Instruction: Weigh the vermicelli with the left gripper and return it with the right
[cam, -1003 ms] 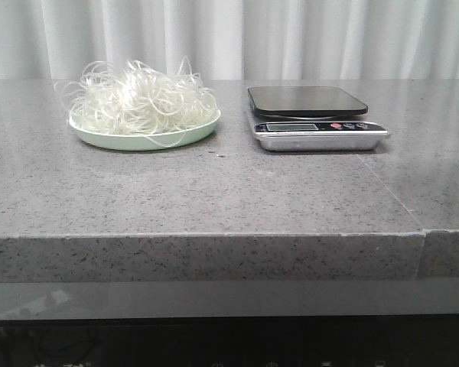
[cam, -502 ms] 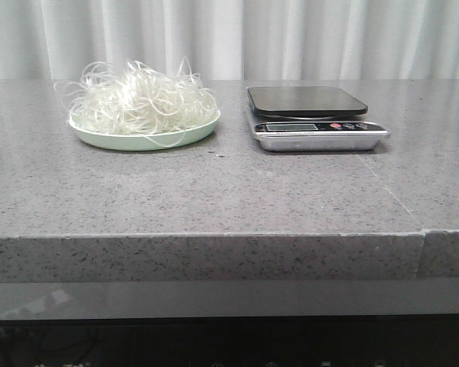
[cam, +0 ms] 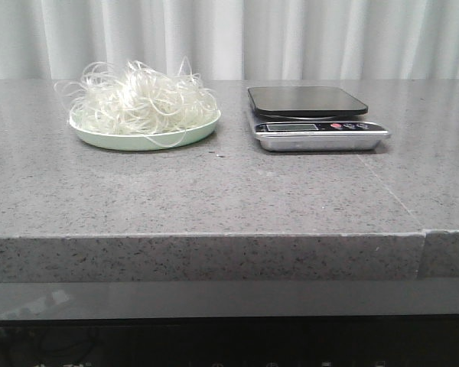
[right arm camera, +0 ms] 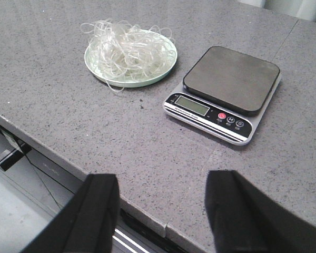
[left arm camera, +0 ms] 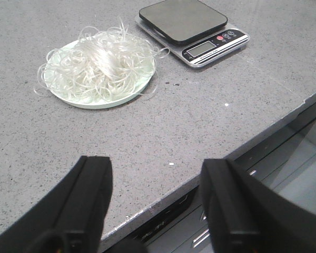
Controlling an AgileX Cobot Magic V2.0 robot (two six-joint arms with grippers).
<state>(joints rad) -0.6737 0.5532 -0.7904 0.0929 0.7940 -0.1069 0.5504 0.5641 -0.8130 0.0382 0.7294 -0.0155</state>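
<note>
no real change is seen across the front views: nothing on the table (cam: 214, 191) is moved, and no arm is brought into that view yet.

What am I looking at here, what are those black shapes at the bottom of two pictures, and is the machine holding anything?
This is a two-armed robot at a speckled grey stone table. One picture comes from a camera facing forward over the table; neither arm shows in it. The other two come from cameras on the robot's wrists, looking down past its fingers. The black shapes are those fingers: the left gripper and the right gripper, both open and holding nothing, back near the table's front edge.

On the table sits a pale green round plate piled with a fluffy tangle of thin whitish vermicelli. Beside it, apart from the plate, is a silver kitchen scale with a dark square platform, with nothing on it.
</note>
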